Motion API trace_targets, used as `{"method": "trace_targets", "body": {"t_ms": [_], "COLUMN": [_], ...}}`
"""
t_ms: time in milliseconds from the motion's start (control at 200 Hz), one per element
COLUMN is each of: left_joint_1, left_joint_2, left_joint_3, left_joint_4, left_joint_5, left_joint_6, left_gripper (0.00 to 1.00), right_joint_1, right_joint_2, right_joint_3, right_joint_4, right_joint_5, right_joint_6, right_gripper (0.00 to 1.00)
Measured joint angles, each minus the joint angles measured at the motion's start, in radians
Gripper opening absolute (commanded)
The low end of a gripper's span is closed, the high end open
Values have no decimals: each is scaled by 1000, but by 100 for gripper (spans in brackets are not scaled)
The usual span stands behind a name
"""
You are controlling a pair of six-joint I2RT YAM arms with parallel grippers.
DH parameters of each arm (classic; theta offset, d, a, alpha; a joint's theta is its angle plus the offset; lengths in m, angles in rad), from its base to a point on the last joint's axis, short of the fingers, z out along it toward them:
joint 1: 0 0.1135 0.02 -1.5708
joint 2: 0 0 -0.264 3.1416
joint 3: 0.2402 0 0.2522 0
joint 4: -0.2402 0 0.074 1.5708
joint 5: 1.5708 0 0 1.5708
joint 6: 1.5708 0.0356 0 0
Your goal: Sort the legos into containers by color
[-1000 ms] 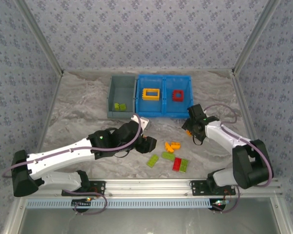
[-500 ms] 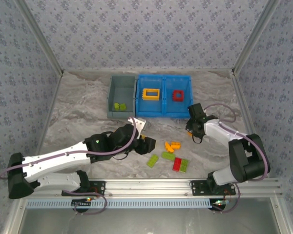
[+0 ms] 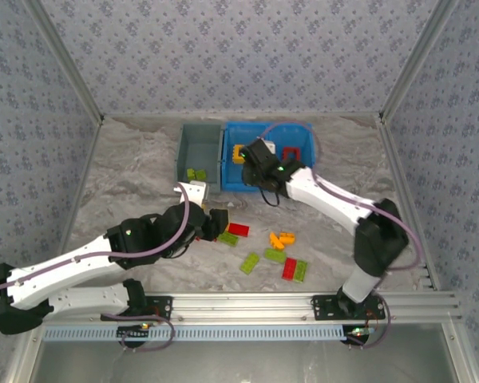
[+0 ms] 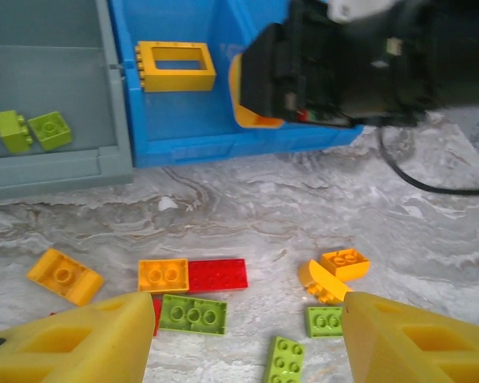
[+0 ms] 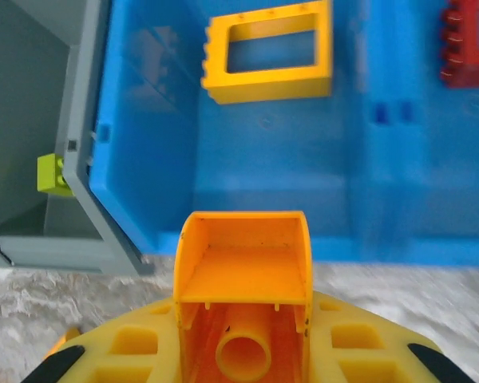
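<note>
Well, from the top, the right gripper (image 3: 255,155) is hanging over the blue tray (image 3: 306,144), and the left gripper (image 3: 217,224) is sitting at 9 o'clock from the loose legos (image 3: 275,255). From the left wrist, its jaws are standing wide apart, and a red brick (image 4: 217,274) is lying at 12 o'clock from them. From the right wrist, the jaws are pinching an orange brick (image 5: 243,271), with the yellow frame (image 5: 267,52) lying at 12 o'clock in the tray.
</note>
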Motion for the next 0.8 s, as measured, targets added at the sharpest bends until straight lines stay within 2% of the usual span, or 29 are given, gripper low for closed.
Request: {"method": "trace_targets", "body": {"t_ms": [170,305,455,560,805], "left_joint_1": [0,1,28,48,68], "left_joint_2": [1,4,19,11,-8], "left_joint_3": [0,0,-6,-27,-55], "left_joint_4": [-60,-148,-266,-304,-348], "left_joint_5": [-42,-81,-101,-100,-97], "left_joint_6": [-56,-126,-216,-254,-296], "left_gripper": [60,59,59,59,59], "right_joint_1": [-31,-54,-69,-69,-53], "right_joint_2": [253,359,395,399,362], "right_joint_3": [190,261,297,322,320], "right_joint_4": [-19,-42,-66,-79,-102], "right_joint_5": [-56,-88,-109,-119,-99], "right_joint_6": [-39,-47,-60,-64,-87], "right_gripper": [27,32,50,56,55]}}
